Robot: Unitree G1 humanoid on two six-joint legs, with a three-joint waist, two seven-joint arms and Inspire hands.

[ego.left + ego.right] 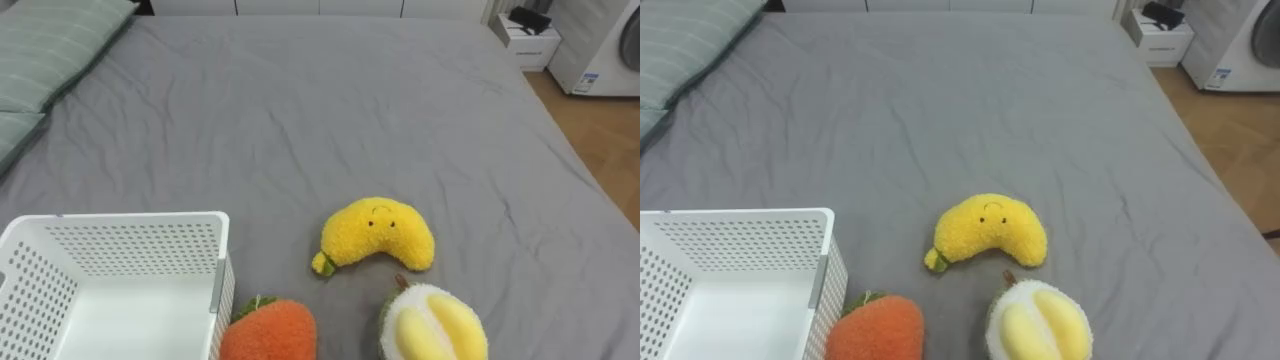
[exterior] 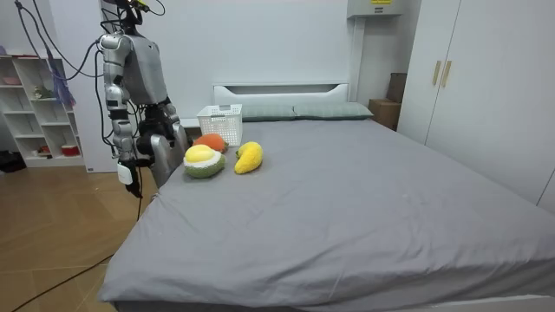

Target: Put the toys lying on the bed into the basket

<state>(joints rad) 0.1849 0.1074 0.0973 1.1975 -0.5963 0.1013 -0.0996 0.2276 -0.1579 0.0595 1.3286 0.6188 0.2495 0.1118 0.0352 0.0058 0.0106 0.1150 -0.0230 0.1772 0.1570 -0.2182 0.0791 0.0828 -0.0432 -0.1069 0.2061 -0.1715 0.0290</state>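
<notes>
Grey sheet (image 1: pixel 300 110) covers the whole bed, lightly creased. Three plush toys lie on it at the near edge, none in the basket. The yellow banana toy (image 1: pixel 378 235) lies near the middle with its curve arched toward the far side, a small stitched face on it and its greenish stem end pointing near-left. Nearer and to the right lies the durian toy (image 1: pixel 432 325), a pale fuzzy shell with yellow segments facing up; its brown stem reaches toward the banana, and I cannot tell whether the two touch. To its left, with a gap of sheet between, lies the orange plush toy (image 1: pixel 270 335) with green leaves at its far end, just beside the right wall of the white perforated basket (image 1: pixel 120 245), which sits on the sheet at near left. Striped grey-green pillows (image 1: pixel 50 45) lie at far left. Off the bed's far right corner are a white box (image 1: pixel 528 42) and a washing machine (image 1: pixel 600 45) on the wooden floor (image 1: pixel 600 130). In the room view the robot stands upright at the bedside on the room view's left, just by the toys. Its right hand (image 2: pixel 127 171) hangs low beside its thigh, off the bed; it is open.
</notes>
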